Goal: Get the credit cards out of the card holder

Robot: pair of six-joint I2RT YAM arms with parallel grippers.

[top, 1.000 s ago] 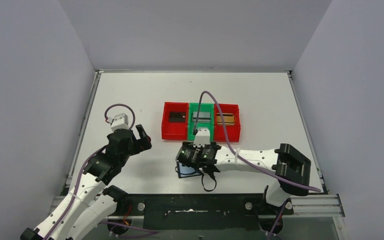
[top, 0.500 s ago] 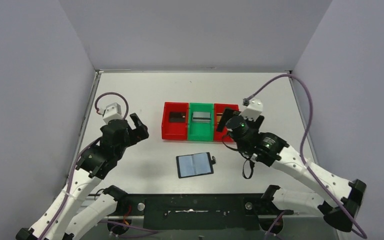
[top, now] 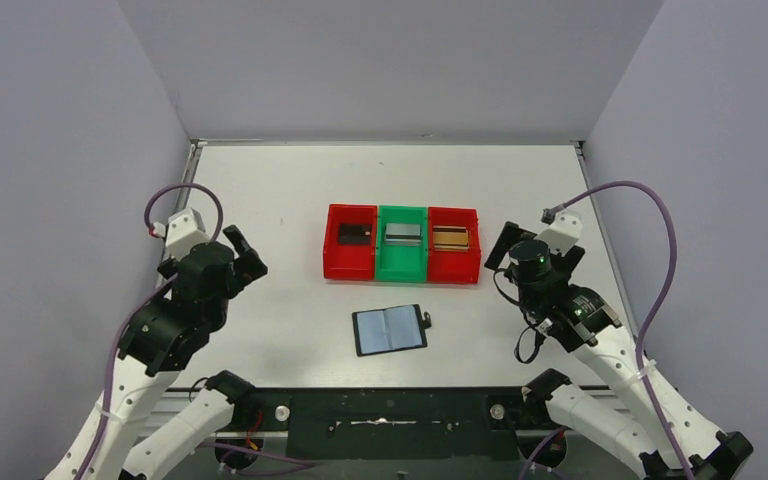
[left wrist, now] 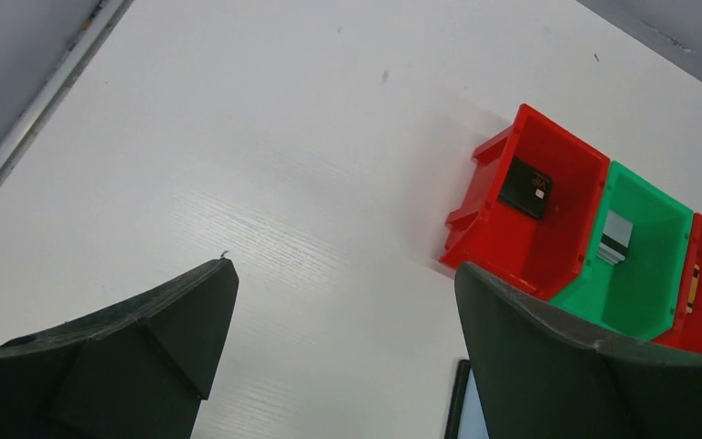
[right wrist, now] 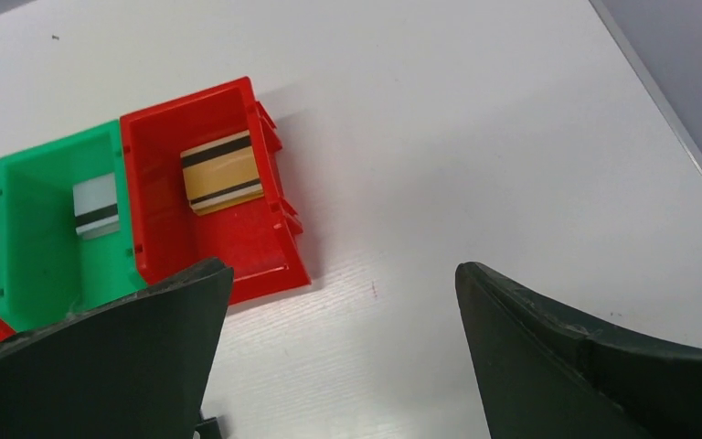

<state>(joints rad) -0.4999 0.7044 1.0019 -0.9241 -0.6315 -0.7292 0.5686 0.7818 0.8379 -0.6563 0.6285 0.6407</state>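
The card holder lies open and flat on the table, bluish-grey pockets up, with no card showing in it. The black card lies in the left red bin, the silver-grey card in the green bin, the gold card in the right red bin. My left gripper is open and empty, well left of the bins. My right gripper is open and empty, right of the bins. The right wrist view shows the gold card and silver card; the left wrist view shows the black card.
The red bin, green bin and red bin stand joined in a row at the table's middle, just behind the holder. Grey walls enclose the table on three sides.
My right gripper has lifted off the card holder and swung back to the right of the bins. My left gripper has drawn back to the left. The holder stays open on the table.
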